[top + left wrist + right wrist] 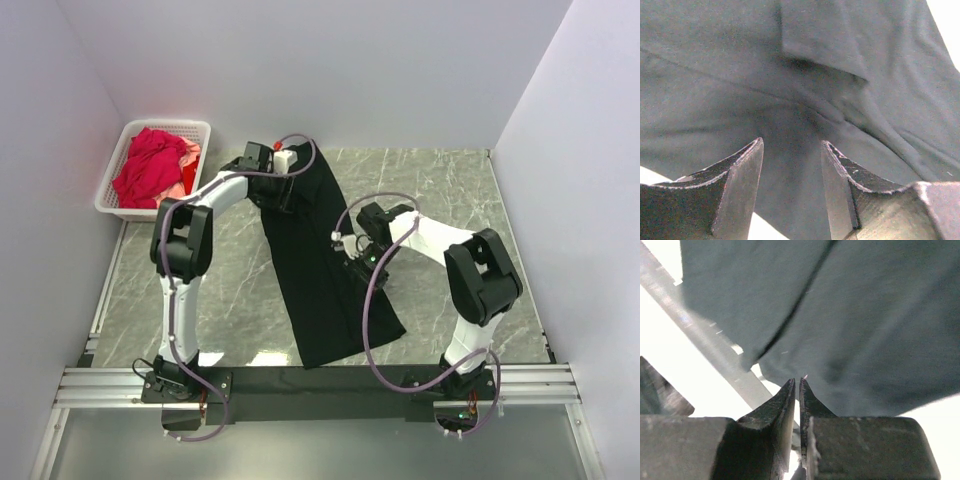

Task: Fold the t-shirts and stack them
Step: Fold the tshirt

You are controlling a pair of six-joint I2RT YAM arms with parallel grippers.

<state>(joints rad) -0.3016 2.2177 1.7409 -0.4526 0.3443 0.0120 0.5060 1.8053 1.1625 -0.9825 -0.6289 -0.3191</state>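
A large black t-shirt (pixel 315 290) lies as a long folded strip down the middle of the marble table. My left gripper (pixel 286 197) is open over its far end. In the left wrist view the gripper (pixel 792 145) hangs just above the black cloth (pixel 740 75), which has a folded flap near the top. My right gripper (pixel 358 264) is at the strip's right edge. In the right wrist view the gripper (pixel 797 381) is shut and empty, its tips just short of the cloth's edge (pixel 880 315). A crimson red shirt (pixel 148 165) and a salmon pink one (pixel 188 170) lie bunched in the basket.
The white lattice basket (pixel 165 124) stands at the back left against the wall. White walls close in the table at the left, back and right. A metal rail (pixel 320 380) carrying both arm bases runs along the near edge.
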